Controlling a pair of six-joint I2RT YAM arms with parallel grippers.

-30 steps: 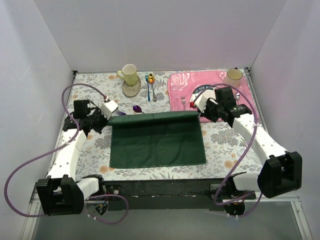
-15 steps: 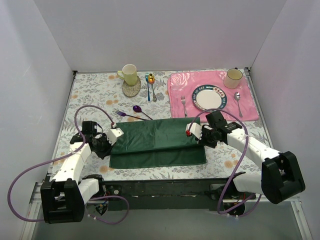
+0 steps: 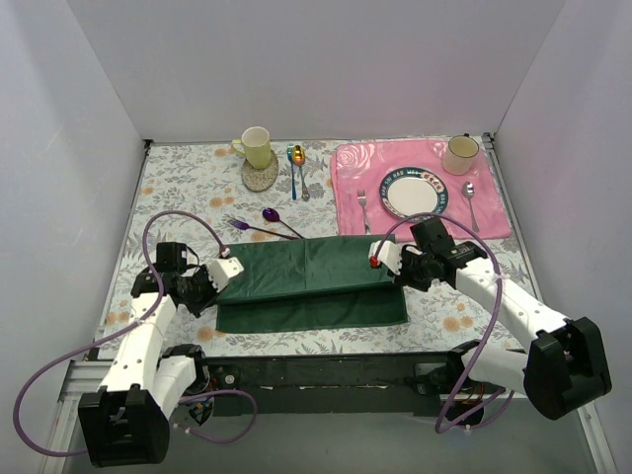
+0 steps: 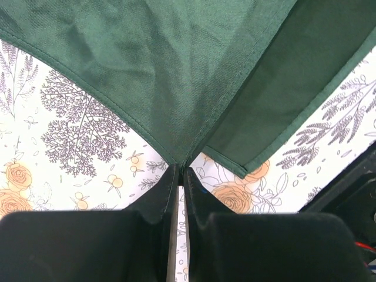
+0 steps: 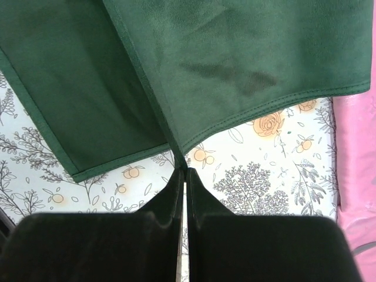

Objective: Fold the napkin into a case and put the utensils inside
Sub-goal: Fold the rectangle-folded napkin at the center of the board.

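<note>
Green cloth, the napkin (image 3: 311, 281), lies across the middle of the floral tablecloth (image 3: 178, 188), doubled over itself. Its upper layer covers the far part, and a strip of the lower layer shows along the near edge. The left gripper (image 3: 220, 286) is closed on the upper layer's left corner. In the left wrist view the stitched hem of the napkin (image 4: 147, 59) runs down into the closed fingertips of the gripper (image 4: 181, 170). The right gripper (image 3: 392, 273) pinches the upper layer's right corner in the same way. Seen from its wrist, the hemmed corner of the napkin (image 5: 235, 53) narrows to a point between the closed tips of the gripper (image 5: 182, 170).

The purple spoon (image 3: 272, 215) and purple fork (image 3: 247, 226) lie on the tablecloth just beyond the napkin's far edge, towards its left end, outside the cloth.

Further back, a pink placemat (image 3: 351, 163) carries a plate (image 3: 387, 190) with a dark rim. Whitish lettering runs around that rim but is too small to read. No other writing shows on the napkin, the arms or the tablecloth.
</note>
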